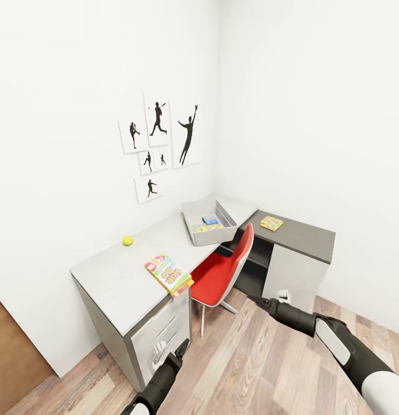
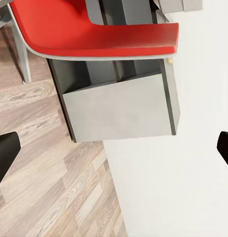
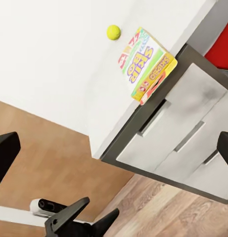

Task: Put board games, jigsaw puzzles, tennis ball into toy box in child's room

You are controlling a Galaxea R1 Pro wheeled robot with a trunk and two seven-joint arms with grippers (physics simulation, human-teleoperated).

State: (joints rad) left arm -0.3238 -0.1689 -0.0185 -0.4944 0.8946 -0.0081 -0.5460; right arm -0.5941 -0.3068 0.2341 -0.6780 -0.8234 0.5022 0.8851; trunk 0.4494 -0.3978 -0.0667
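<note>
Yellow-green tennis ball (image 1: 127,240) (one), one board game (image 1: 168,274), one jigsaw puzzle (image 1: 271,223).

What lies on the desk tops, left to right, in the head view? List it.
small yellow-green tennis ball → flat colourful printed game box → pale grey plastic toy box → multicoloured flat jigsaw square on the dark grey cabinet.

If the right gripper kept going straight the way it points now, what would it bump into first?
Probably the table's front edge or drawers, just below the board game. Depth is unclear. The right gripper is open and empty.
</note>
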